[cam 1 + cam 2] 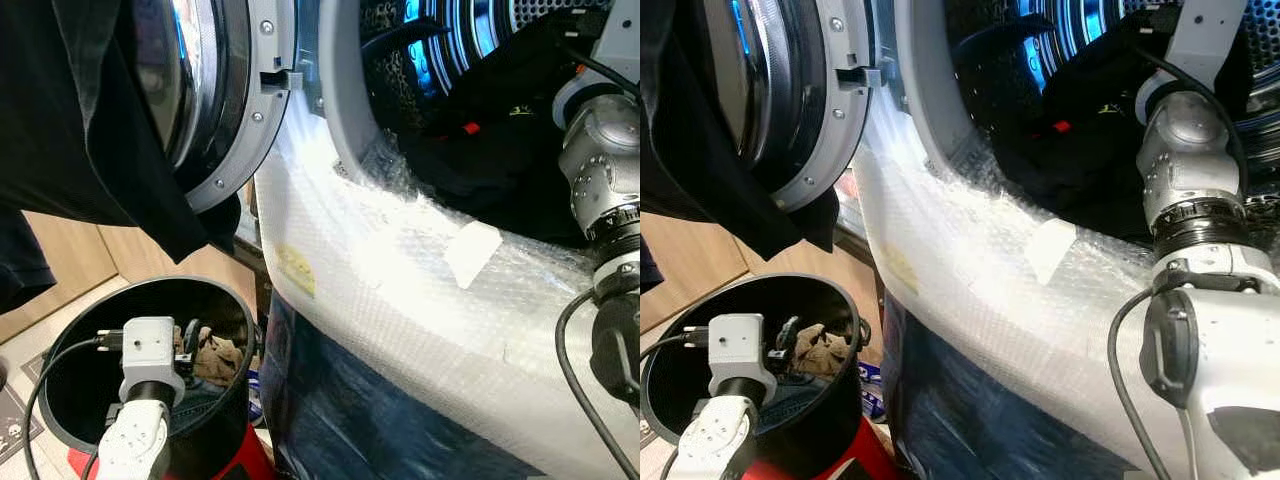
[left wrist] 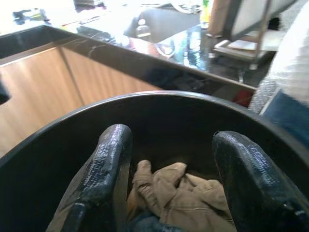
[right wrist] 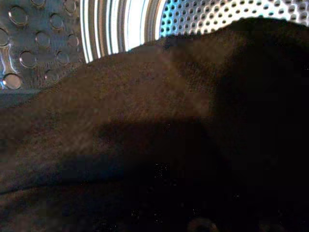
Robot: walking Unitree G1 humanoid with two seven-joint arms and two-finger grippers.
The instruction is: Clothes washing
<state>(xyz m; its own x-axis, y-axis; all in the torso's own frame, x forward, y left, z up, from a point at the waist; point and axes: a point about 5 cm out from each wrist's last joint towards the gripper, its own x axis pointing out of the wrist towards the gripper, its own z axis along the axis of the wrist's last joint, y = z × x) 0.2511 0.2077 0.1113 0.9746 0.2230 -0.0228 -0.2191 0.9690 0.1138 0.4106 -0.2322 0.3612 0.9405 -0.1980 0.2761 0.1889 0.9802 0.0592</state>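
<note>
Wooden cabinets (image 2: 43,82) stand under a dark countertop (image 2: 145,53), with a bottle (image 2: 141,29) standing on the bright surface beyond.

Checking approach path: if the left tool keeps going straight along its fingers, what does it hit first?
Most likely the inner wall of the black bin. The left tool is open, fingers inside the rim, tan cloth below them. Depth is unclear; denim lies beside the cloth.
</note>
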